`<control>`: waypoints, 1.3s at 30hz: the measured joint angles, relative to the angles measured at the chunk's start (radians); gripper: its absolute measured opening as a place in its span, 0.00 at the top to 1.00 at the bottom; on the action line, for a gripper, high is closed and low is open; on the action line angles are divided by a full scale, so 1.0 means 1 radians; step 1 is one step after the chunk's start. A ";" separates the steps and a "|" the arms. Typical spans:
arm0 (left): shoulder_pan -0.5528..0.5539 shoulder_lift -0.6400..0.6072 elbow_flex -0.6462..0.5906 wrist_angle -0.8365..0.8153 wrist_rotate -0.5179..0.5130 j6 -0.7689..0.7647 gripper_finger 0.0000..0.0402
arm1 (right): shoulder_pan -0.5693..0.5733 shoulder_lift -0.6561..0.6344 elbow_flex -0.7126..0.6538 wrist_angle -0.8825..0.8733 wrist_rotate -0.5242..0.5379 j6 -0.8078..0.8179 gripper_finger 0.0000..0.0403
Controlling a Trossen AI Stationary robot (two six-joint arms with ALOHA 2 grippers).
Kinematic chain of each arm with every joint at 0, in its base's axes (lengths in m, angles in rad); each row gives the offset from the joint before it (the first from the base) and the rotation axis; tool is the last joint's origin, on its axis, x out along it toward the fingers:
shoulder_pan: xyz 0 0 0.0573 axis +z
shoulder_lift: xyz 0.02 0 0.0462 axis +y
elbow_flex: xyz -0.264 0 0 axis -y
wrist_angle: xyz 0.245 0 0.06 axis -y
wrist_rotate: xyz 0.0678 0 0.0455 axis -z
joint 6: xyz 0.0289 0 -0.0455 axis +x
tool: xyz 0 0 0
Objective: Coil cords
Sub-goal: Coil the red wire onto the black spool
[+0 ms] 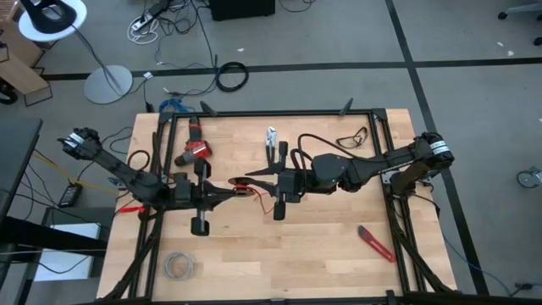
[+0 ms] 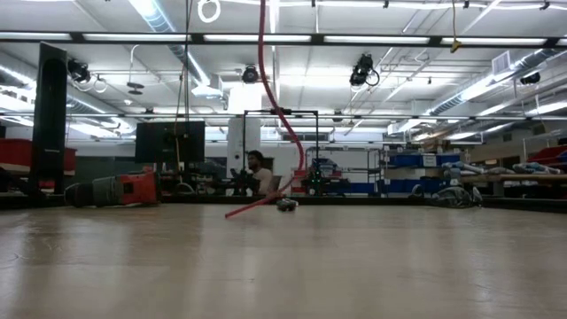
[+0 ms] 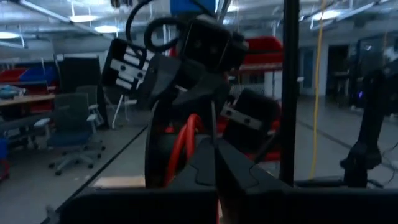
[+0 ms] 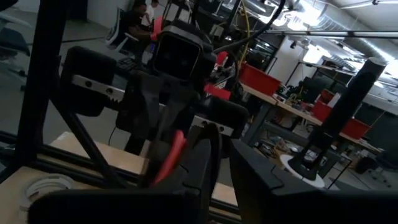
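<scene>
- Nearest the lens in the left wrist view, we see the left end effector (image 3: 216, 163) with its two dark fingers pressed together, and the red cord (image 3: 183, 144) rising in a loop just beyond them; we judge it clenched on the cord.
- From above, we find both arms meeting at mid-tabletop (image 1: 322, 246), the left end effector (image 1: 233, 192) and the right end effector (image 1: 257, 182) tip to tip, with the red cord (image 1: 244, 187) bunched between them and a thin strand trailing down toward the near edge.
- In the right wrist view the right end effector (image 4: 222, 163) has its fingers close together with a narrow gap; a stretch of red cord (image 4: 171, 155) runs beside them. We cannot tell whether it truly grips the cord or only guides it.
- In the low view, the cord (image 2: 276, 106) hangs from above and its end rests on the wood.
- We judge the step as mid-coil: one side anchors, the other forms loops. The next move calls for drawing up the slack and laying another turn without pulling the cord free.
- We see no containers on the tabletop, only loose tools: a red drill (image 1: 195, 149), pliers (image 1: 272, 138), a red cutter (image 1: 376, 243) and a pale wire coil (image 1: 179, 266).
</scene>
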State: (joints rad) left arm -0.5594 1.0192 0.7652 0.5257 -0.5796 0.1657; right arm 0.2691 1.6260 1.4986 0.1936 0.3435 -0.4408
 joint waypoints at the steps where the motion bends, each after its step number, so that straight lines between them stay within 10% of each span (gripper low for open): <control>1: 0.000 0.000 -0.015 0.034 0.009 0.005 1.00 | 0.000 0.000 0.000 0.000 0.000 0.000 0.86; 16: 0.003 0.001 -0.317 0.717 0.195 0.094 1.00 | -0.004 -0.003 0.000 0.030 -0.047 0.091 0.86; 39: 0.076 0.157 -0.330 0.993 0.392 0.138 1.00 | -0.044 0.008 0.000 0.056 -0.218 0.198 0.84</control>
State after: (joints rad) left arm -0.4831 1.1767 0.4355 1.5187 -0.1878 0.3038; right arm 0.2249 1.6344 1.4986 0.2497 0.1257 -0.2432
